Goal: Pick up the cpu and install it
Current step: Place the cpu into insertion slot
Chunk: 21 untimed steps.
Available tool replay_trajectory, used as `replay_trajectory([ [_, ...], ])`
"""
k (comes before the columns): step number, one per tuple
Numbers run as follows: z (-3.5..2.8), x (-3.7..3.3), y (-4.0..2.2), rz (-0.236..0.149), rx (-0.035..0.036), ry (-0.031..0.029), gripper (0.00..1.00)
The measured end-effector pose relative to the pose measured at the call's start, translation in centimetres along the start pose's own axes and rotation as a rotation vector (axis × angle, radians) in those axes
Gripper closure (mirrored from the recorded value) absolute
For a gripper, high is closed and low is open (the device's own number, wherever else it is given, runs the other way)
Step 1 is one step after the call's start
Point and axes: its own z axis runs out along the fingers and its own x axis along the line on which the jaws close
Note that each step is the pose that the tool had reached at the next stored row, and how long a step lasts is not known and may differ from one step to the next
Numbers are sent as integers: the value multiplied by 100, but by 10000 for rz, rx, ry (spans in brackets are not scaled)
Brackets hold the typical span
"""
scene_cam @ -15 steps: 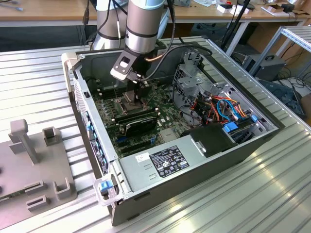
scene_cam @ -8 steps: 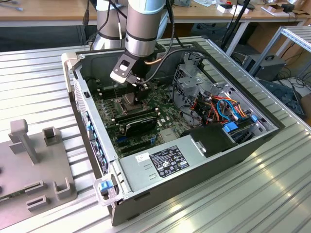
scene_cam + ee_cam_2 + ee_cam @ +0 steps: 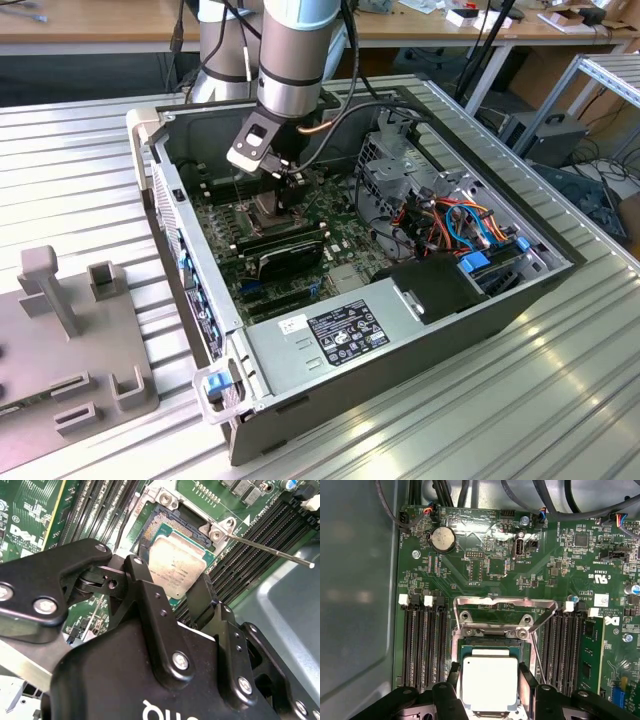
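Closest to me, well apart from the socket (image 3: 490,646) and off to the exterior view's left of it, a grey fixture plate (image 3: 60,350) lies on the ribbed metal table (image 3: 520,400). Next comes the open computer case (image 3: 560,265), with its silver power supply (image 3: 330,335) on my side of the socket and a black oblong card (image 3: 285,258) lying between the two.

At the socket itself the gripper (image 3: 172,585) reaches down. Its two black fingers (image 3: 526,677) are closed only to the width of the cpu (image 3: 490,685), pressed against two opposite edges of the chip and holding it. The cpu lies flat right over the socket; I cannot tell whether it is fully seated. The socket's metal frame (image 3: 505,602) is flipped up and open, and a thin lever (image 3: 270,550) sticks out just beside it. Rows of black memory slots (image 3: 422,645) flank the socket on both sides of the green motherboard (image 3: 485,570).

Above the socket rises the arm (image 3: 300,60), and far beyond it stands a wooden desk (image 3: 100,25).
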Motion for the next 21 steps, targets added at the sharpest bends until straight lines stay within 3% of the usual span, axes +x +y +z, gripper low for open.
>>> replay_trajectory([
  [11, 3, 0, -5, 0, 0, 0, 45],
  [17, 66, 1, -6, 0, -1, 0, 45],
  [21, 70, 1, -6, 0, 0, 0, 45],
])
